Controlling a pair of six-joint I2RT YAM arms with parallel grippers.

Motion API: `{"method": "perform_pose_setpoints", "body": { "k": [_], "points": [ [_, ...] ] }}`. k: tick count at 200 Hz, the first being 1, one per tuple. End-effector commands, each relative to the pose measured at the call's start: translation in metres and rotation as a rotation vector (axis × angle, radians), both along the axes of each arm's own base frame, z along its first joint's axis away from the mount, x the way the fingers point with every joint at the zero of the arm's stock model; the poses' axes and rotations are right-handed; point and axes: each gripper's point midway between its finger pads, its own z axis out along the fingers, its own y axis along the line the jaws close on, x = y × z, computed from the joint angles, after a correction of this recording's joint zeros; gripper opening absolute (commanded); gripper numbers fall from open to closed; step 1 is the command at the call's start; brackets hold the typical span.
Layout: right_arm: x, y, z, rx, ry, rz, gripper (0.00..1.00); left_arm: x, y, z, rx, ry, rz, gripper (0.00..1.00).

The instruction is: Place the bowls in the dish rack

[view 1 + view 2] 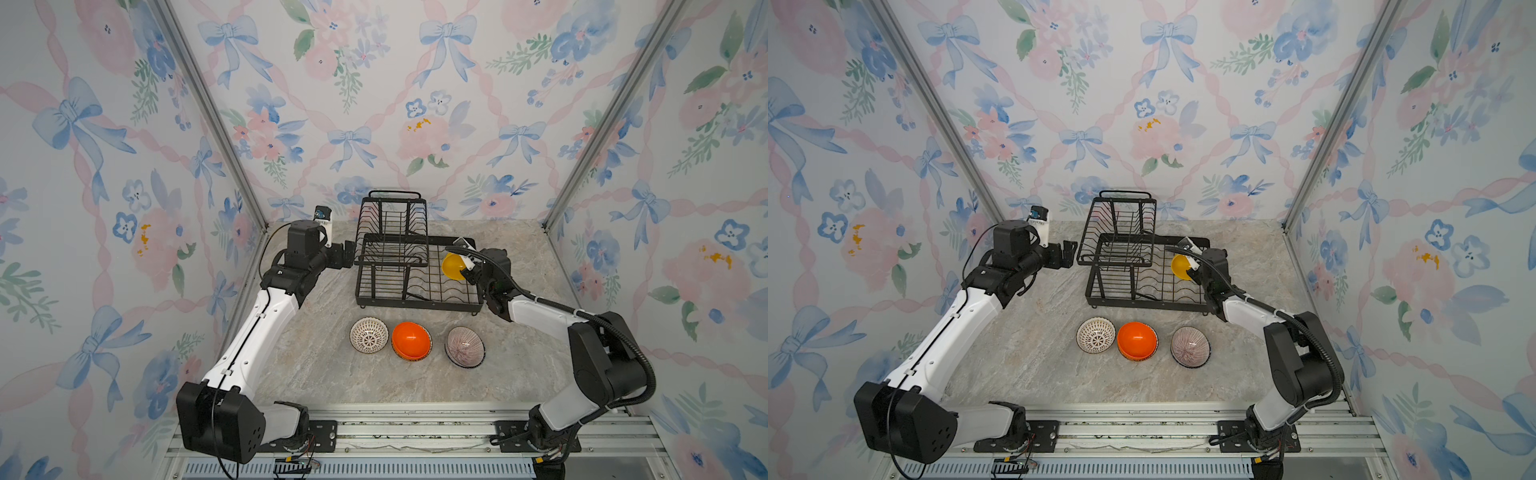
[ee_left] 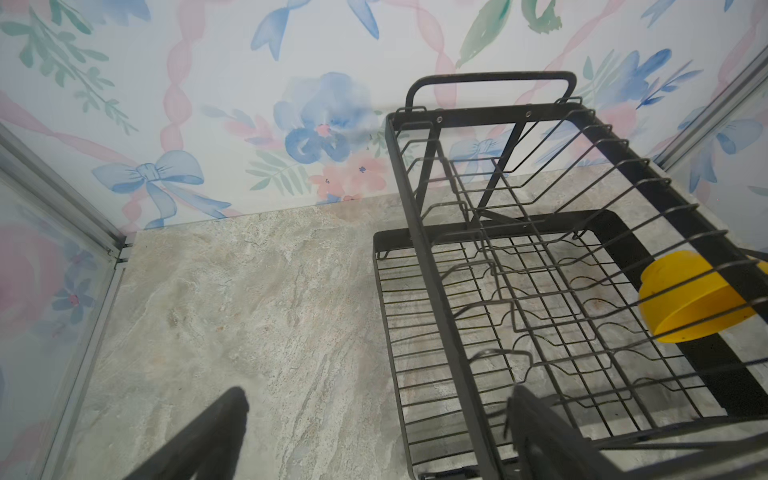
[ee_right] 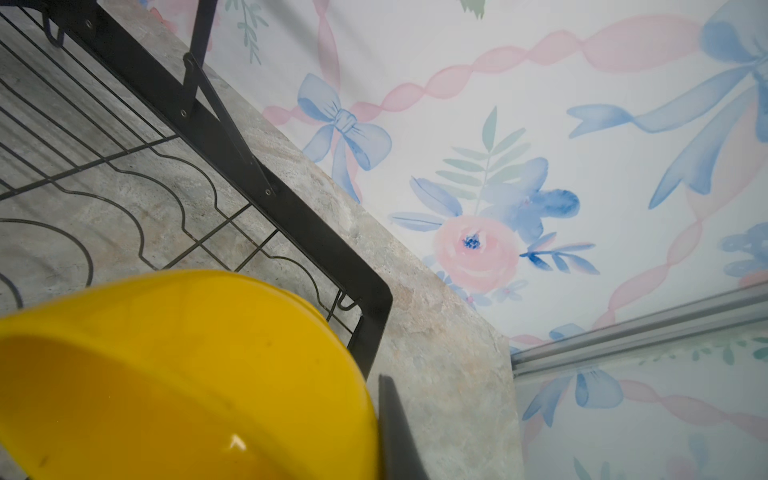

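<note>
The yellow bowl (image 1: 452,266) is hanging tipped on its side over the right end of the dish rack's (image 1: 415,299) lower tray (image 1: 432,286), close to its back right corner. Its base is pointing toward the left arm and its hollow toward the right arm. The right gripper (image 1: 468,266) is pinching it by the rim, jaws clamped on the wall, with one dark finger (image 3: 395,424) showing just beside the yellow edge in the right wrist view. I cannot tell whether the bowl is touching the tray wires. It is the only bowl I am seeing inside the rack's frame. The raised upper basket (image 1: 392,232), with its handle at the back, is sitting over the tray's left half. The left gripper (image 1: 348,253) is hovering just beside that basket's left edge with its jaws spread wide and gripping nothing. A small blue part (image 1: 320,213) on its wrist camera is too small for me to read. In front of the rack three bowls are sitting in a row on the marbled tabletop (image 1: 316,374). From left to right they are the lattice bowl (image 1: 369,335), the orange bowl (image 1: 410,338) just beside it, and the pink-striped bowl (image 1: 464,346) a little apart. A dark edge is showing on the orange one and on the striped one. Wallpaper (image 1: 374,104) with flowers and bows is covering the walls all round.
</note>
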Motion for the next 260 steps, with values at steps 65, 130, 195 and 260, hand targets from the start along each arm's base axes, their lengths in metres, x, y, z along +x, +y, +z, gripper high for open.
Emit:
{"method": "perform_pose_setpoints", "body": {
  "k": [65, 130, 195, 260],
  "points": [
    [-0.004, 0.038, 0.007, -0.14, -0.254, 0.11, 0.0, -0.004, 0.0, 0.003, -0.044, -0.005, -0.012, 0.98],
    [0.0, 0.05, -0.003, -0.258, -0.291, 0.119, 0.0, -0.005, -0.002, -0.003, -0.05, 0.011, -0.018, 0.98],
    [0.012, 0.073, -0.005, -0.33, -0.344, 0.144, 0.0, -0.011, -0.005, -0.003, -0.059, 0.01, -0.043, 0.98],
    [0.028, 0.092, -0.01, -0.377, -0.378, 0.165, 0.0, -0.013, -0.009, -0.003, -0.063, 0.01, -0.066, 0.98]
  ]
}}
